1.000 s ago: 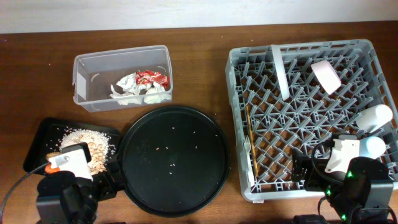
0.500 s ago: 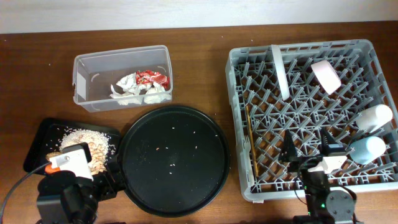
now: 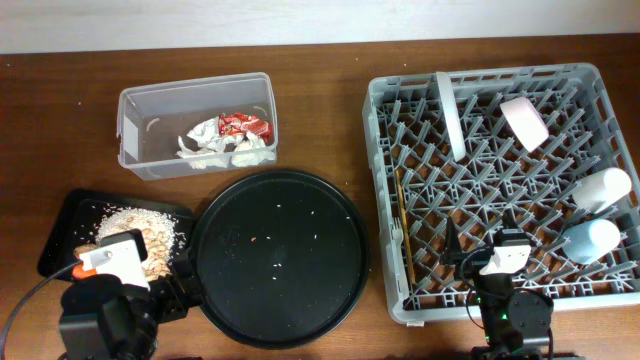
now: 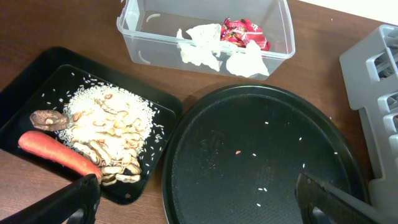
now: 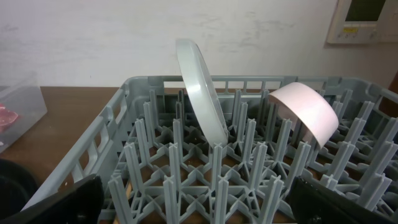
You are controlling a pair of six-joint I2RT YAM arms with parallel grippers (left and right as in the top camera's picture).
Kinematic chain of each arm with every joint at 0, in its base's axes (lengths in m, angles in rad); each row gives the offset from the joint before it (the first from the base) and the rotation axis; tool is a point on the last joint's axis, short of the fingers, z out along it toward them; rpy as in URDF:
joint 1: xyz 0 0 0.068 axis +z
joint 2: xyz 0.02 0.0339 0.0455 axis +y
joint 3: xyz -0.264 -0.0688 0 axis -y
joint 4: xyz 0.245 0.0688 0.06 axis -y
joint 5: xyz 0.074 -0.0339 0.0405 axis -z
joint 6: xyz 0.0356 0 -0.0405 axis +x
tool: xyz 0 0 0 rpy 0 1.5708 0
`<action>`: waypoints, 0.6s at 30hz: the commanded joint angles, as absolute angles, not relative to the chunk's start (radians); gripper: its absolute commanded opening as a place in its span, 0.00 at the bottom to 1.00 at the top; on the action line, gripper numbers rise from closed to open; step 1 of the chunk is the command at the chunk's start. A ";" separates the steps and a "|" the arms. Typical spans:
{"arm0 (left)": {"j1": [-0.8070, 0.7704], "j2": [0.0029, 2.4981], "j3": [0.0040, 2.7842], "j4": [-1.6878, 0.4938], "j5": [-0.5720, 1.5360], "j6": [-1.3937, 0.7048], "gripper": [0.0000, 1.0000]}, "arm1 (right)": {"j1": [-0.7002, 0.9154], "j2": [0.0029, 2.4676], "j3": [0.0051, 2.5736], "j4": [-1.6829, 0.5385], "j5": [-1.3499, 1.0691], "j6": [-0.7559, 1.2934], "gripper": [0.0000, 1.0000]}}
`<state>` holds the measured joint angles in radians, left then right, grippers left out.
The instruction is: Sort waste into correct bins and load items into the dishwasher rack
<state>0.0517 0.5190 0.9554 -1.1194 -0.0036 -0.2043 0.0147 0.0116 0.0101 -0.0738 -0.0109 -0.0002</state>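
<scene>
The grey dishwasher rack (image 3: 480, 75) holds a wide pale bowl (image 3: 449, 115) on edge, a small pinkish-white bowl (image 3: 524, 121), a white cup, a light blue cup, a white fork (image 3: 398, 236) and a wooden stick (image 3: 402, 205). The clear tub (image 3: 140, 110) holds white napkins (image 3: 215, 148) and a red wrapper (image 3: 245, 125). The shallow black tray (image 3: 65, 215) holds grainy food (image 4: 106, 118) and a carrot (image 4: 56, 152). My left gripper (image 4: 199, 205) is open and empty by the round tray's left edge. My right gripper (image 3: 483, 250) is open and empty above the rack's front pegs (image 5: 199, 199).
A large round black tray (image 3: 278, 255) with a few stray grains lies between the black tray and the rack. The left arm's body (image 3: 100, 315) sits at the table's front left. In the right wrist view, the wide bowl (image 5: 199, 87) and pinkish bowl (image 5: 308, 112) stand ahead.
My right gripper has drawn away from the cup at the rack's right front and moved left along the rack's front. The cup stays lying in the rack. The left arm has not moved.
</scene>
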 commanded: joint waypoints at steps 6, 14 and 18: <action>0.050 0.519 0.952 -1.119 0.004 -0.192 0.99 | 0.021 0.003 0.006 -0.081 0.001 -0.008 0.98; 0.050 0.519 0.952 -1.119 0.004 -0.192 0.99 | 0.021 0.003 0.006 -0.081 0.001 -0.008 0.98; 0.050 0.490 0.928 -1.137 -0.027 -0.179 0.99 | 0.021 0.003 0.006 -0.081 0.001 -0.008 0.98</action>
<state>0.0517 0.5167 0.9535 -1.1450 -0.0059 -0.2043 0.0147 0.0120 0.0101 -0.0738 -0.0109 -0.0002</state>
